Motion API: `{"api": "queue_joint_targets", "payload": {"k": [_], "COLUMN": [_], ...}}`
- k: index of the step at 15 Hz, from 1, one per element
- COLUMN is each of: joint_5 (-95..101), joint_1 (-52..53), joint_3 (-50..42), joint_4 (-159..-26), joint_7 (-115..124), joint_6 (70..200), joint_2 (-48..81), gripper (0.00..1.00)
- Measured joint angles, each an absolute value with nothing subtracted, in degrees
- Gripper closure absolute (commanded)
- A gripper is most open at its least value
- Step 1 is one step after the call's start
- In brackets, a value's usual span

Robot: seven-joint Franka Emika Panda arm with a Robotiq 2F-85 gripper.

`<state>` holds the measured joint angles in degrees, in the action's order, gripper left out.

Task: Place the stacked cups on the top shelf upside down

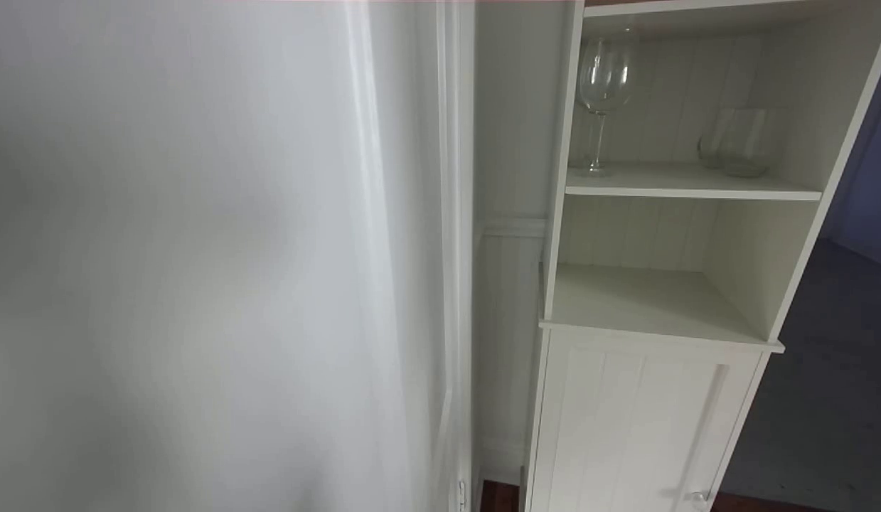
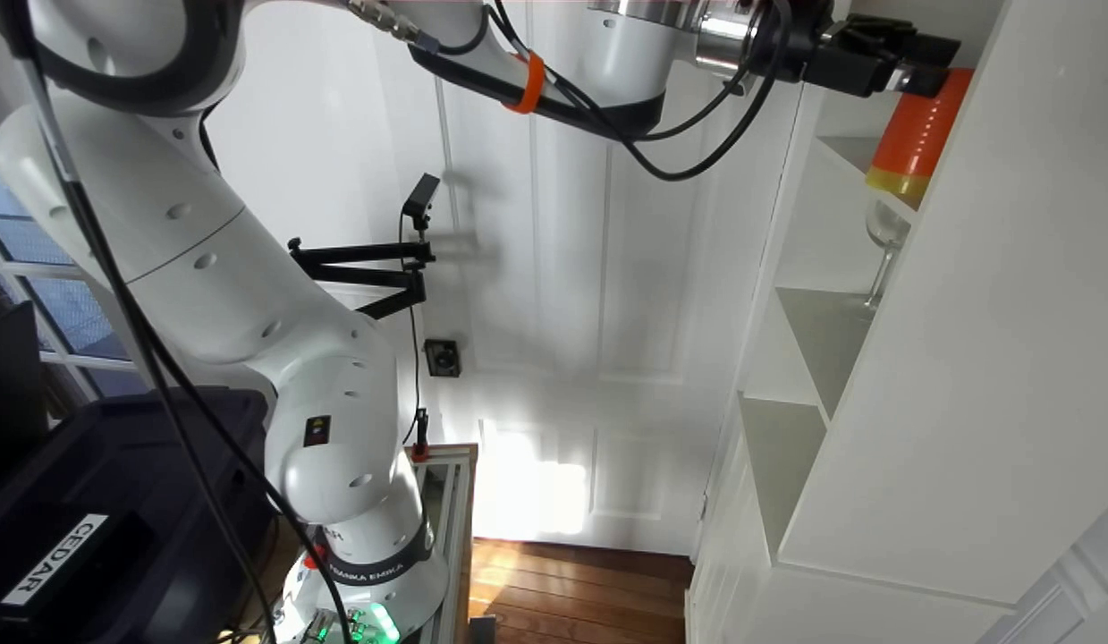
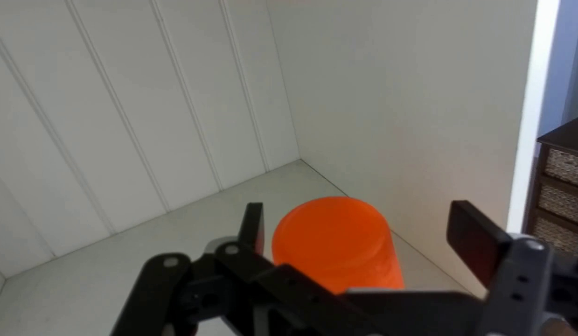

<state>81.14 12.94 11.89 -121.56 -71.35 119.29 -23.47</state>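
The stacked cups show in an exterior view as an upside-down orange cup (image 2: 927,121) with a yellow rim (image 2: 899,183) at the bottom. They stand upside down on the top shelf (image 2: 862,152), partly hidden by the cabinet's side panel. In the wrist view the orange cup's closed base (image 3: 333,233) faces up, near the side wall. My gripper (image 3: 363,228) is open, with one finger on each side of the cup and a gap at both, wider on the right. In an exterior view the gripper (image 2: 931,65) is at the cup's upper end.
The white cabinet's side panel (image 2: 974,340) and back wall (image 3: 130,93) enclose the shelf. A wine glass (image 1: 605,78) and clear tumblers (image 1: 746,142) stand on the shelf below (image 1: 689,192). A white door (image 2: 562,268) is behind the arm.
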Motion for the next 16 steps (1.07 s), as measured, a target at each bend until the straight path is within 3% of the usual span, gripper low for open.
{"api": "queue_joint_targets", "payload": {"k": [16], "joint_5": [71.35], "joint_1": [15.27], "joint_3": [9.28], "joint_4": [-122.93], "joint_7": [-73.48], "joint_6": [119.90], "joint_2": [-28.56], "gripper": [0.00]}}
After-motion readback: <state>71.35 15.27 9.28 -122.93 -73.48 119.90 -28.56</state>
